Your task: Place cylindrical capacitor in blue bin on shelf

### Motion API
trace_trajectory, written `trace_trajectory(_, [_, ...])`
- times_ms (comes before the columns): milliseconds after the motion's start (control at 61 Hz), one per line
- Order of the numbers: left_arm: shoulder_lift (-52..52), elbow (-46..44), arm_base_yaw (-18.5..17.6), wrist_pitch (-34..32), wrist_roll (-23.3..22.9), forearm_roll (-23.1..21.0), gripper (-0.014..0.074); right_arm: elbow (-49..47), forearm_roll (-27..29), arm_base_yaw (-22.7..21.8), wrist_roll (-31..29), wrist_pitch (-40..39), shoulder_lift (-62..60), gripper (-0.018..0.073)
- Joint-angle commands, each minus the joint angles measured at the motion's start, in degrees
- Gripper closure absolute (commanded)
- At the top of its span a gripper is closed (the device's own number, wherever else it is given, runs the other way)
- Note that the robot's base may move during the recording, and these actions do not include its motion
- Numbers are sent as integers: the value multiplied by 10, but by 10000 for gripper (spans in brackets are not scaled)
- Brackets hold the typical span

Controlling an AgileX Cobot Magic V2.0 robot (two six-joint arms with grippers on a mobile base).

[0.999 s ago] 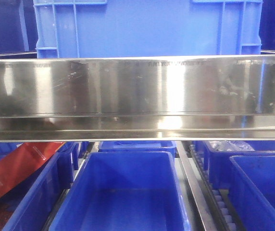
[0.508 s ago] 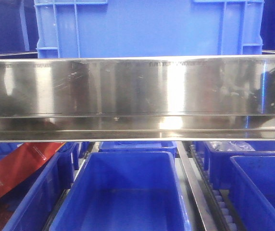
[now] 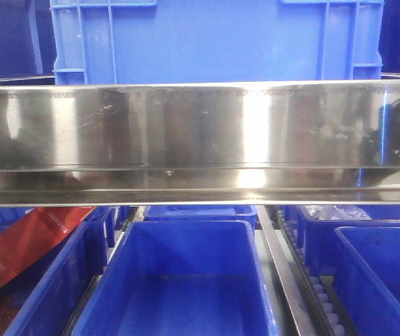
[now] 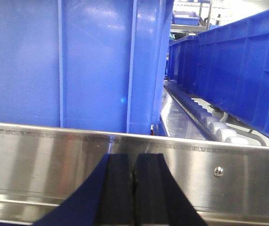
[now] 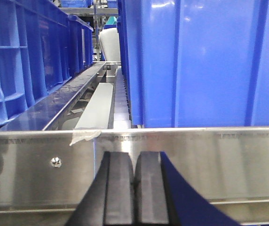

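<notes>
The shelf's shiny steel front edge (image 3: 200, 140) runs across the whole front view. A big blue bin (image 3: 214, 42) stands on the tier above it, and an open blue bin (image 3: 179, 280) sits on the tier below. The cylindrical capacitor is not in view. My left gripper (image 4: 134, 162) is shut, pads together with nothing between them, just in front of the shelf edge (image 4: 54, 155) and below a blue bin (image 4: 78, 61). My right gripper (image 5: 134, 162) is likewise shut and empty before the shelf edge (image 5: 209, 160), under a blue bin (image 5: 200, 61).
More blue bins flank the lower one; the left one holds a red packet (image 3: 25, 245), and a back right one holds a clear bag (image 3: 333, 210). Roller tracks (image 4: 219, 132) run between bins. A strip of tape (image 5: 83, 135) hangs over the shelf edge.
A dark reflection has grown at the right end of the shelf's front edge. Bins and shelf have not moved.
</notes>
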Motion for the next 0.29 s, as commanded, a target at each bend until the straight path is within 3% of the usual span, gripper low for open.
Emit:
trace_trajectory(0, [-3, -1, -1, -11, -3, -3, 699, 1, -4, -2, -1, -12, -2, 673])
trace_trajectory(279, [-3, -1, -1, -11, -3, -3, 699, 1, -4, -2, -1, -12, -2, 673])
